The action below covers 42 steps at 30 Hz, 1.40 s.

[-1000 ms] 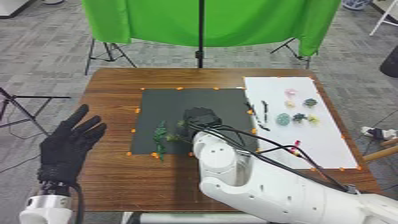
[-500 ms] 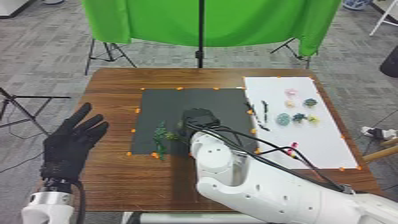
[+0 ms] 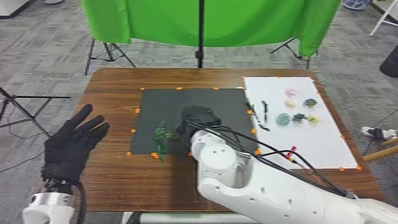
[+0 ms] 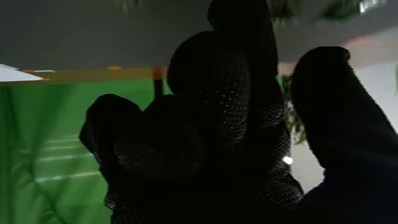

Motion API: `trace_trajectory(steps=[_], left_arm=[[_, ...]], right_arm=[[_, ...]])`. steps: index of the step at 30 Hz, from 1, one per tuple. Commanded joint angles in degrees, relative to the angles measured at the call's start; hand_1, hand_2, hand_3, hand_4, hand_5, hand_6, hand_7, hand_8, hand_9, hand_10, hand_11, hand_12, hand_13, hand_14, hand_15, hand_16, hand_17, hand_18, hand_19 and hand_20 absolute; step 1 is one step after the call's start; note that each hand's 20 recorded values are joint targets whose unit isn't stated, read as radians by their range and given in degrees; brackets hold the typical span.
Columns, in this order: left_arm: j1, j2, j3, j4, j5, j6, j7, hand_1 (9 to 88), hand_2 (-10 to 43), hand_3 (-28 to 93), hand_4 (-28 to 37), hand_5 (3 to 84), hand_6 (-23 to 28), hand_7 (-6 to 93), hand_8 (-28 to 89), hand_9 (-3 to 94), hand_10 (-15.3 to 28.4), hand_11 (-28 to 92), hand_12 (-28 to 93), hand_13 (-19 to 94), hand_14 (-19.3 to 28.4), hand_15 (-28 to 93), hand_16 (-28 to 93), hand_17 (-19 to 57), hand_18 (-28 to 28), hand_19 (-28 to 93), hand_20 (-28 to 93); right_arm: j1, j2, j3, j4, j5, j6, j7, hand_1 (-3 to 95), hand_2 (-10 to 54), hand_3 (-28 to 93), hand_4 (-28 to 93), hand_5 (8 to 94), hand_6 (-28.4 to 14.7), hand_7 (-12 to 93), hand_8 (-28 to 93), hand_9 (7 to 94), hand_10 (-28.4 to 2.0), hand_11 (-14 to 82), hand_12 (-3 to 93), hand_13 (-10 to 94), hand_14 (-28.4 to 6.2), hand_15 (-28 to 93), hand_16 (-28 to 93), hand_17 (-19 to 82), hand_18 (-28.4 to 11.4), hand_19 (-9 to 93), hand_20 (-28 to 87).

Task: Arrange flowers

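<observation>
My right hand [image 3: 201, 115] is low over the middle of the dark mat [image 3: 182, 97]. In the right wrist view, my right hand [image 4: 209, 95] has its thumb apart from the relaxed fingers, and green leaves [image 4: 296, 107] show through that gap; whether they touch the glove is unclear. A long green sprig [image 3: 160, 140] lies on the mat's left part, with a small green piece [image 3: 171, 135] beside it. My left hand [image 3: 69, 152] is open off the table's left side. Pink flower [image 3: 290, 92], pale green succulent [image 3: 283, 119] and dark stems [image 3: 258, 116] lie at the right.
A white sheet [image 3: 315, 145] covers the table's right part, with several small flower heads and a red item [image 3: 290, 153] close to the right arm's cables. Orange tape pieces mark the edges of the mat and sheet. A green backdrop [image 3: 213, 25] stands behind the table.
My right hand has shifted very slightly left over the mat, and its forearm and cables have changed angle. The left hand has moved a little to the right, its fingers still spread.
</observation>
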Motion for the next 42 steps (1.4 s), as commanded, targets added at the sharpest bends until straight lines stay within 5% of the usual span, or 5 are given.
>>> trace_trajectory(steps=[1,13,23,32,42], left_arm=[[2.2,0.06,-0.48,-0.35,-0.63,0.67,0.54,21.6,5.2,80,-28.3,36.9,8.0,11.4,-10,35.1,20.3,23,11,24,28.4,50,-8,-10.0,26.3,54,11],[2.6,0.77,-0.05,-0.34,-1.18,0.86,1.34,21.6,5.1,80,-28.3,36.9,8.0,11.4,-10,35.0,20.4,23,11,24,28.4,50,-8,-10.0,26.3,54,11],[1.7,-1.34,-0.35,-0.17,0.43,-0.07,-1.12,21.6,5.2,80,-28.3,36.9,8.0,11.4,-10,35.0,20.3,23,11,24,28.4,50,-9,-10.1,26.4,54,11],[1.2,-2.12,-0.56,-0.12,0.86,-0.14,-1.82,21.7,5.3,80,-28.3,36.9,8.1,11.3,-10,35.0,20.4,23,11,24,28.4,50,-8,-10.2,26.4,54,11],[3.6,-0.15,-0.86,-0.87,-1.15,1.65,1.51,21.7,5.4,80,-28.3,36.9,8.1,11.4,-10,35.0,20.4,23,11,24,28.4,50,-9,-10.2,26.3,54,10]], right_arm=[[-5.7,7.2,5.3,-7.5,-0.2,1.2,0.5,31.9,3.8,68,-25,93.7,-1.0,21,-14,93.7,-12.0,46.3,20.1,86,-11.1,74,22,55,-25.2,93,61],[-8.7,8.3,4.4,-7.3,1.7,0.9,0.4,29.3,7.2,67,-24,92.3,-2.4,16,-14,92.3,-13.1,42.5,20.8,83,-12.2,74,21,52,-25.6,93,60],[-7.9,4.6,2.6,-5.5,2.0,0.0,-2.0,28.9,7.9,67,-23,90.9,-2.6,15,-13,91.3,-13.5,41.5,20.6,82,-12.5,73,21,51,-25.5,93,59],[-7.6,4.0,1.7,-4.7,1.9,-0.2,-1.2,28.8,8.1,68,-23,90.7,-2.6,15,-13,91.1,-13.5,41.2,20.4,82,-12.6,73,20,51,-25.5,93,59],[-10.0,12.3,7.7,-11.4,0.2,1.5,0.5,26.9,7.6,68,-23,93.7,-2.5,21,-14,93.7,-13.6,43.3,19.9,85,-12.1,73,20,54,-25.8,93,61]])
